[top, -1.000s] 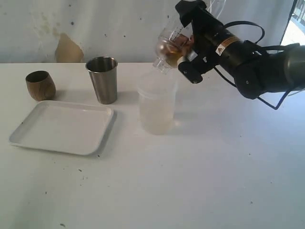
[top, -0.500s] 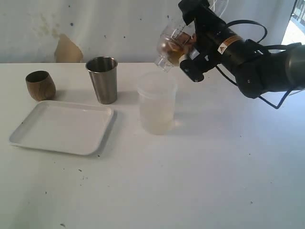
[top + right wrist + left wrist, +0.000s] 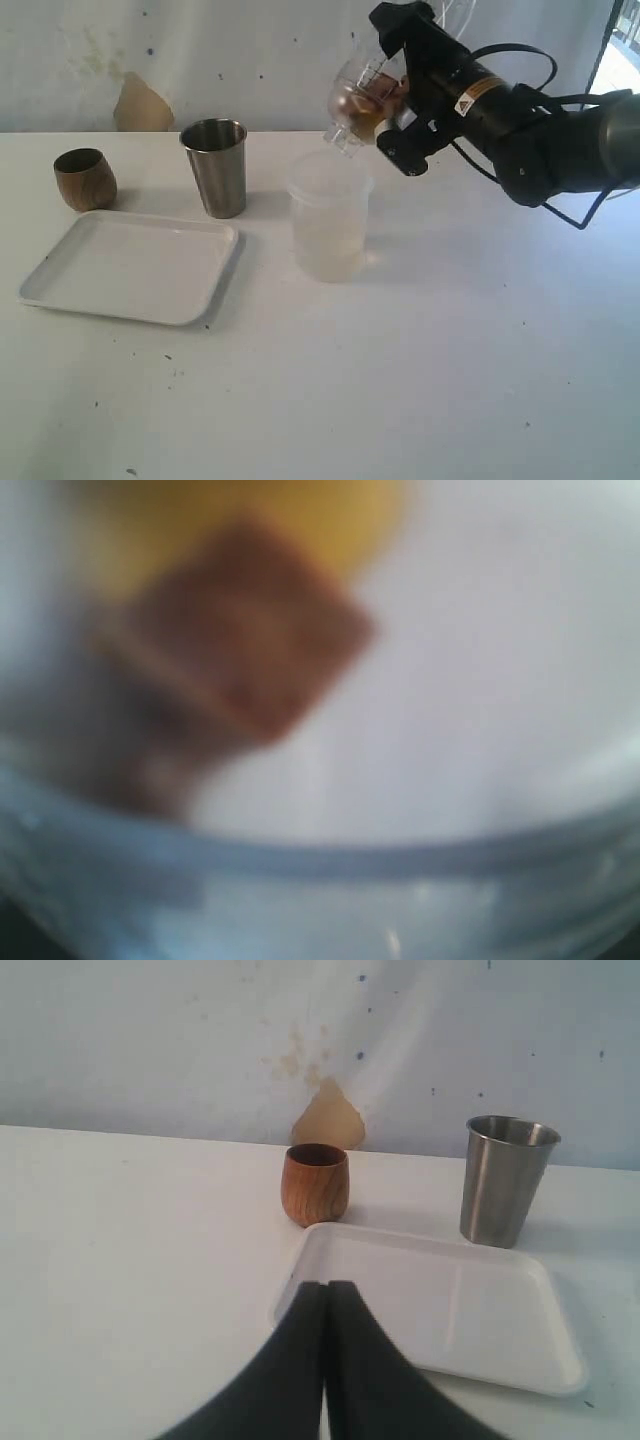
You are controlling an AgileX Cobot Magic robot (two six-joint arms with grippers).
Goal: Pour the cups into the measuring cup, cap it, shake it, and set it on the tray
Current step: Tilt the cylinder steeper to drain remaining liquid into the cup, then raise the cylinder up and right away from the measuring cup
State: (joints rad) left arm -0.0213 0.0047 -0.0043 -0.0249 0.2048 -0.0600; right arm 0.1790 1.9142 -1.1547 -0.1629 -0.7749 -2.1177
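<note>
In the exterior view, the right claw (image 3: 385,92) hangs above the white surface (image 3: 450,350). Its jaws are set wide around the clear measuring cup (image 3: 352,95) and grip it. The cup is tilted, with its narrower end pointing down over the mouth of the frosted cup (image 3: 328,215), apart from it. Brownish contents show inside. To the left the steel tumbler (image 3: 215,167) and, further left, the wooden cup (image 3: 84,179) stand upright. The white tray (image 3: 130,265) lies just in front of them.

In the left wrist view, the left claw (image 3: 325,1345) has its two dark fingers pressed together with nothing between them. It points nearly level, well above the table, with the tray (image 3: 440,1360) ahead of it. The wooden cup (image 3: 316,1184) stands just past the tray's far rim, and the tumbler (image 3: 505,1180) stands by its far corner.

The right wrist view is heavily blurred. A brown square piece (image 3: 240,650) and a yellow shape (image 3: 240,515) show behind a curved clear wall (image 3: 320,855) of the measuring cup. The claw's fingers cannot be made out here.
</note>
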